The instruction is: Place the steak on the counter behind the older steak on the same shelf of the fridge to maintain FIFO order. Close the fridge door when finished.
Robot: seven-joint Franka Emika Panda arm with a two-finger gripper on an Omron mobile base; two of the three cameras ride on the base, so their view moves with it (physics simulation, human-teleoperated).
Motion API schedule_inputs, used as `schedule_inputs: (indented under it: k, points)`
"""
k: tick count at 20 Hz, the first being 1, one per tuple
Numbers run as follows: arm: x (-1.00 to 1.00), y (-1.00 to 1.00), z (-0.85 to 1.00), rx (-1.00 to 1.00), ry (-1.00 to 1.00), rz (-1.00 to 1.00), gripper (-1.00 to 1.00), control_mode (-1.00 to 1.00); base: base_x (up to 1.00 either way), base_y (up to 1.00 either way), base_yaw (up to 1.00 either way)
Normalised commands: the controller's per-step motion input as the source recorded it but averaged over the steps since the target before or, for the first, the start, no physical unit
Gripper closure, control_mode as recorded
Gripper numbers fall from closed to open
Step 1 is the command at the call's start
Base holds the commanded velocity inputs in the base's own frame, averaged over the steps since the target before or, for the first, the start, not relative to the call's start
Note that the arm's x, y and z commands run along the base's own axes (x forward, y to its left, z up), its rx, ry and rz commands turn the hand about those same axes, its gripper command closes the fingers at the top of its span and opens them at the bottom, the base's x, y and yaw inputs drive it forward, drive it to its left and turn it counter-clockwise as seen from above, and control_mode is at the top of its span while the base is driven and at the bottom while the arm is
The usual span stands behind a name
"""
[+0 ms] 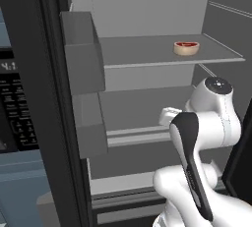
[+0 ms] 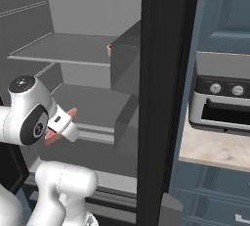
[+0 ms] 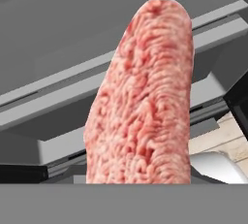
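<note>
The steak (image 3: 143, 102) rises close before the hand camera, held up in front of the open fridge (image 1: 147, 5) by the folded white arm at the level of the lower shelves. The older steak (image 1: 186, 47) sits near the front right corner of the top shelf (image 1: 142, 51). The gripper (image 2: 66, 121) seems clamped on the steak, though its fingertips are hidden.

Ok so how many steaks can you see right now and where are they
2. The steak is gripped in the fingers, low in front of the open fridge. The older steak sits in its dish on the top shelf, toward the right. More may be hidden.
</note>
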Motion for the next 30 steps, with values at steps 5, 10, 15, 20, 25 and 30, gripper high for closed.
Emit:
schedule_inputs:
  k: [5, 10, 15, 20, 25, 30]
  points:
    - [0.00, 0.00, 0.00, 0.00, 0.00, 0.00, 1.00, 1.00, 0.99, 0.00, 0.02]
    - [0.60, 0.00, 0.16, 0.00, -0.03, 0.07, 1.00, -1.00, 0.40, 0.00, 0.04]
    - [0.99, 0.38, 0.92, -0.03, -0.28, 0.08, 1.00, -1.00, 0.00, 0.00, 0.00]
    - [0.81, 0.32, 0.94, -0.10, -0.32, 0.00, 1.00, -1.00, 0.00, 0.00, 0.00]
    - [0.76, 0.05, 0.59, -0.03, -0.25, 0.00, 1.00, -1.00, 0.00, 0.00, 0.00]
    - [0.97, -0.02, 0.22, 0.00, -0.02, 0.00, 1.00, -1.00, 0.00, 0.00, 0.00]
